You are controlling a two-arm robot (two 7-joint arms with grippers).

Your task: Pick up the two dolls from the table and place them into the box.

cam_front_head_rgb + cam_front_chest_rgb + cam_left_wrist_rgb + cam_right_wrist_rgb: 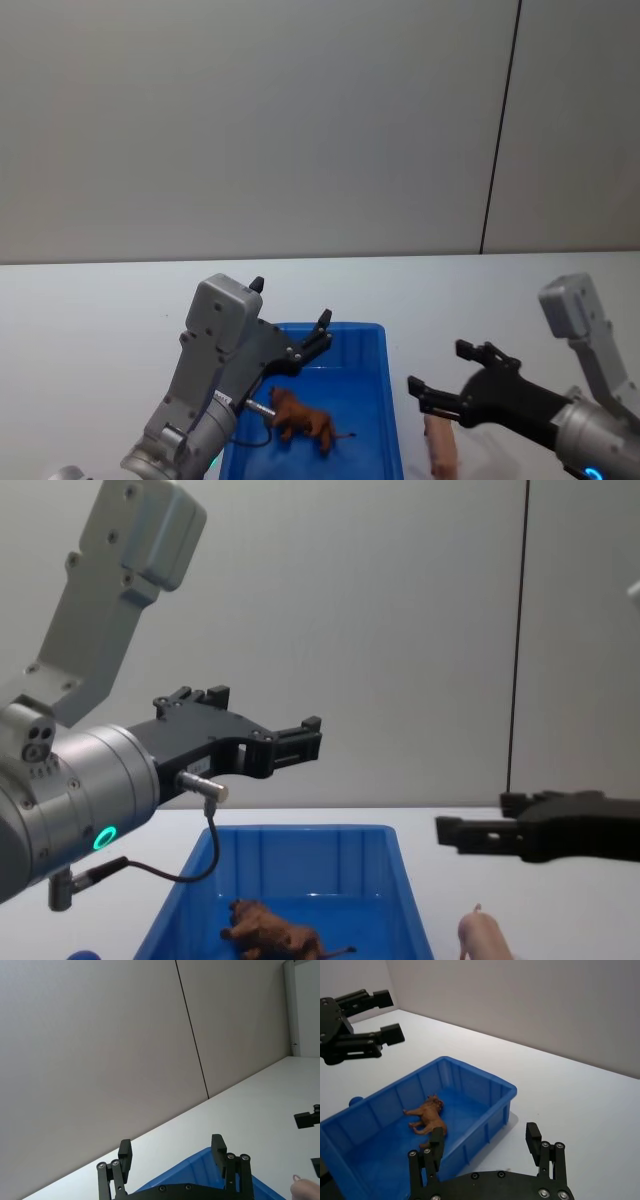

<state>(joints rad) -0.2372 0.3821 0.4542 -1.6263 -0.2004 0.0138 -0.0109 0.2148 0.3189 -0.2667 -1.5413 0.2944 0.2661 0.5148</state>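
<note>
Now the maned lion [300, 421] lies in the ribbed box [385, 350] — left end effector [318, 338], right end effector [438, 367] both wide.

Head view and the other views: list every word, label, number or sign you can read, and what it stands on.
None: no readable word, label, number or sign on the box, the lion, the pig, the table, the left gripper or the right gripper. The left arm's green light ring bears no characters.
</note>
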